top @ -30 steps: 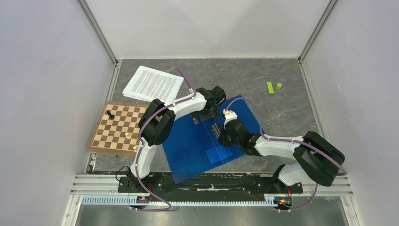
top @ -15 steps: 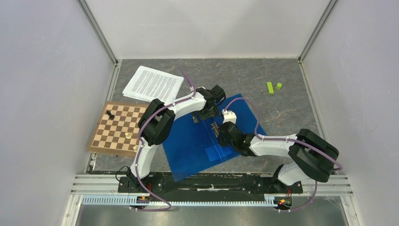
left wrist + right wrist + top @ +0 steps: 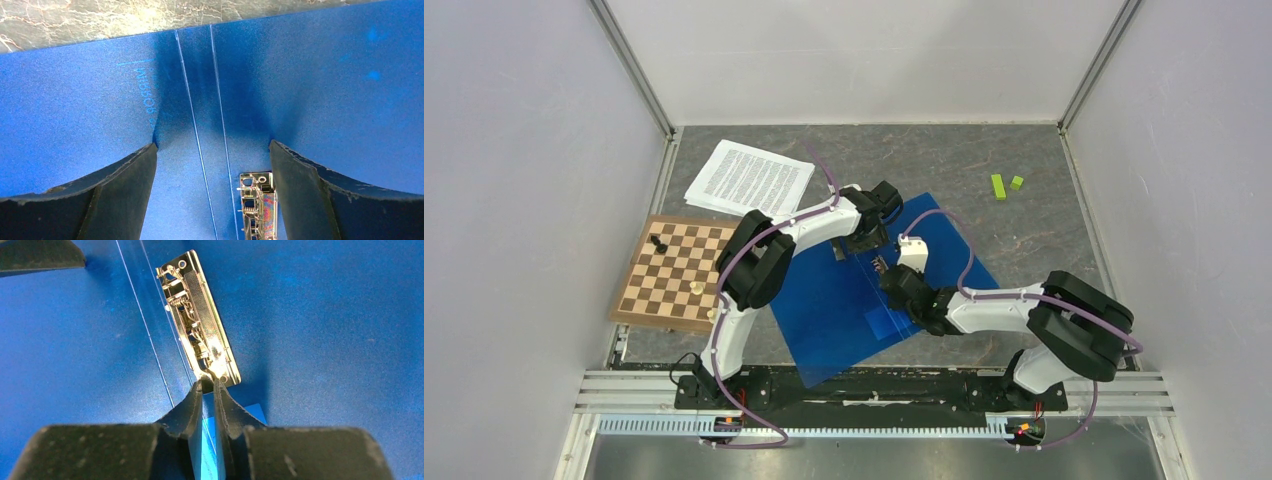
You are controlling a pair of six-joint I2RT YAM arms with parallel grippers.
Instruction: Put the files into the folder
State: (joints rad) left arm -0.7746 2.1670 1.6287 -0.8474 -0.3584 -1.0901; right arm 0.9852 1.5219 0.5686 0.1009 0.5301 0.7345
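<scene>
The folder (image 3: 824, 300) lies open and flat on the table (image 3: 1024, 240), inner side up, with its metal clip (image 3: 200, 320) bare beside the spine. That much is done. The files (image 3: 749, 180) sit well apart at the far left, beyond the chessboard (image 3: 674, 272), with no sheet lifted. The main work is left, by my reading: fetch the stack, lay it in, and perhaps clamp it.

The left gripper (image 3: 212, 150) is spread wide over the far end of the spine, holding nothing. The right gripper (image 3: 208, 382) has its fingers pressed nearly together, tips at the clip's near end. I cannot tell whether they nip its edge.

Writing is scarce – a faint embossed word (image 3: 149, 95) runs sideways by the spine (not surely legible). The label (image 3: 882, 325) shows only as a pale patch, and the files' print is too small to read.
</scene>
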